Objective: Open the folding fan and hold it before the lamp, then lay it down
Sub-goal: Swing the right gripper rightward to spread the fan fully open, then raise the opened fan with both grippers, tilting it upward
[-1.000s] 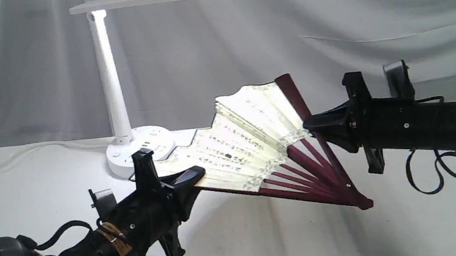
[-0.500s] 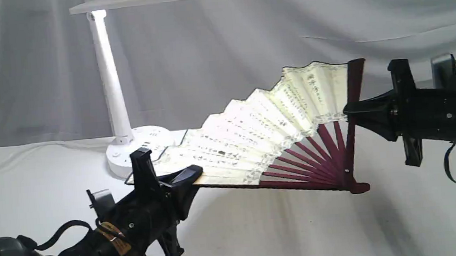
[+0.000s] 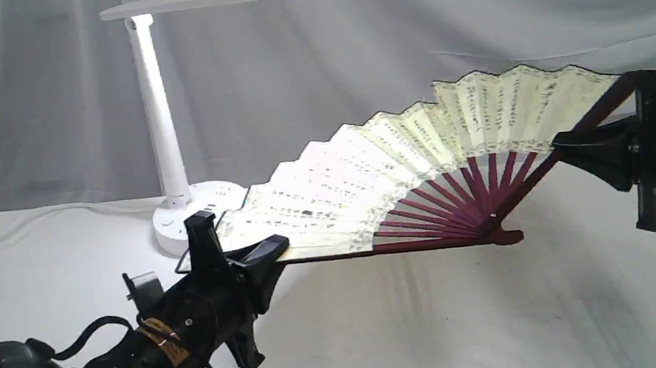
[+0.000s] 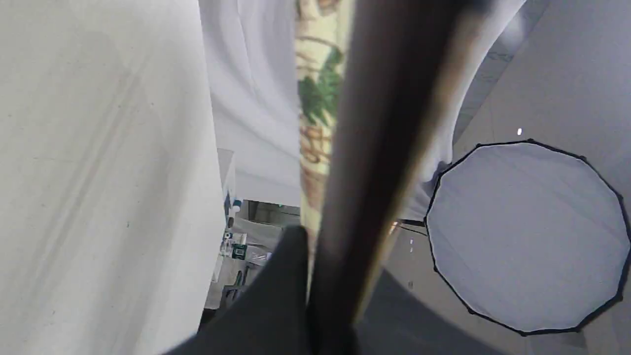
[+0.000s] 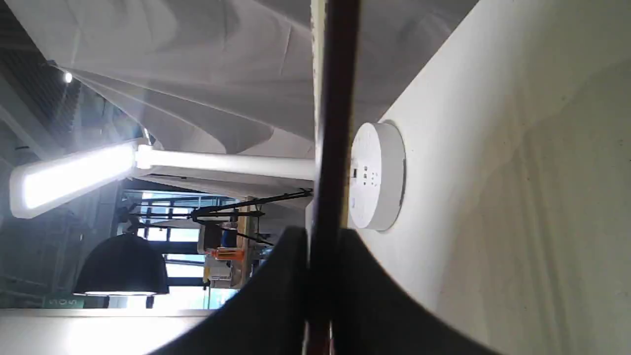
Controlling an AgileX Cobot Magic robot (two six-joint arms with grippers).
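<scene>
The folding fan (image 3: 408,166) spreads wide above the table (image 3: 410,329), beside the lamp (image 3: 158,121); the left gripper (image 3: 274,249) and right gripper (image 3: 562,145) each have jaws clamped on an outer guard.

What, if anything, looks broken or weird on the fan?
Nothing looks broken. The folding fan is spread wide, pleats uneven near the middle, no tears showing, with the left gripper and right gripper each pinching one end rib. The lamp stands upright.
</scene>
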